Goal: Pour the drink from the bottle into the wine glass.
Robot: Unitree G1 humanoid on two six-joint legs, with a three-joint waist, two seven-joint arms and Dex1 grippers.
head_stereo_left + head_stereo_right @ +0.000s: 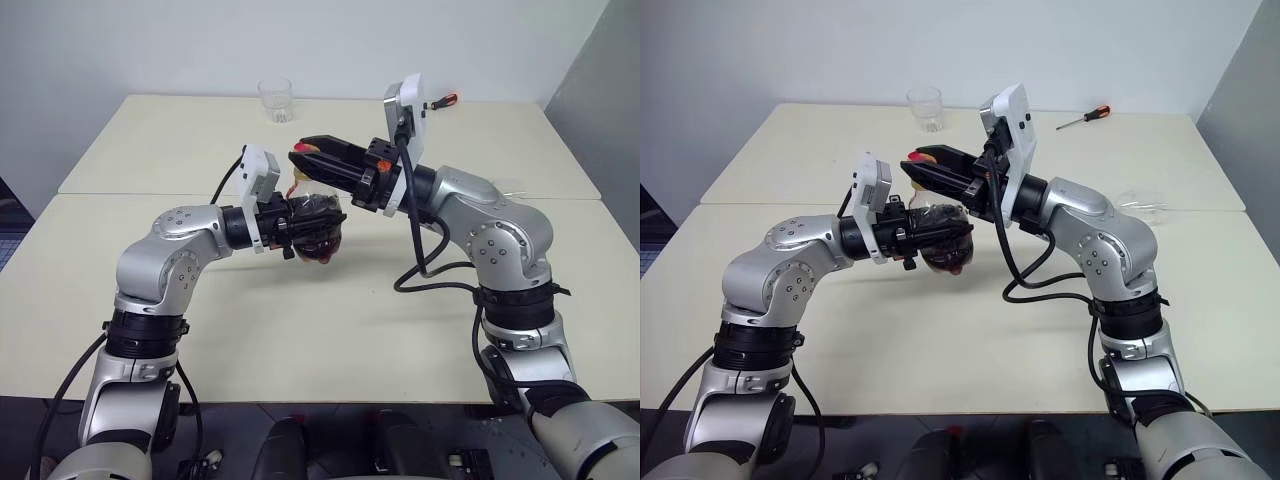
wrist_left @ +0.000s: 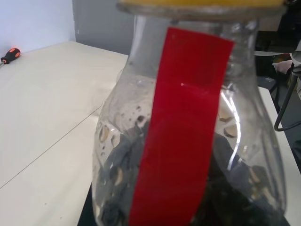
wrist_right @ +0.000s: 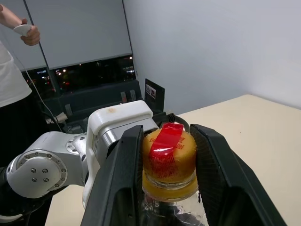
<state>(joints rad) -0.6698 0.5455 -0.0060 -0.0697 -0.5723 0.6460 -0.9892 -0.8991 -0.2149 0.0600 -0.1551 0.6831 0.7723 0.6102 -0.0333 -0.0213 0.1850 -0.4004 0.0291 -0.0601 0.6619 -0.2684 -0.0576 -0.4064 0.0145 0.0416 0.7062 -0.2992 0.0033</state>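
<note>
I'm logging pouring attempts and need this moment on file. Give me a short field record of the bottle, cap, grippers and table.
bottle: held above the table by left gripper, dark drink inside
cap: yellow-orange, still on
right gripper: fingers on either side of the cap
tumbler: far table edge
screwdriver: far right of table
wine glass: lying right of the right arm

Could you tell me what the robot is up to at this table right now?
The left hand holds the bottle of dark drink above the table. The right hand has its fingers on either side of the yellow cap, apparently to unscrew it. Nothing has been poured yet. A clear tumbler and a screwdriver sit at the far edge.
</note>
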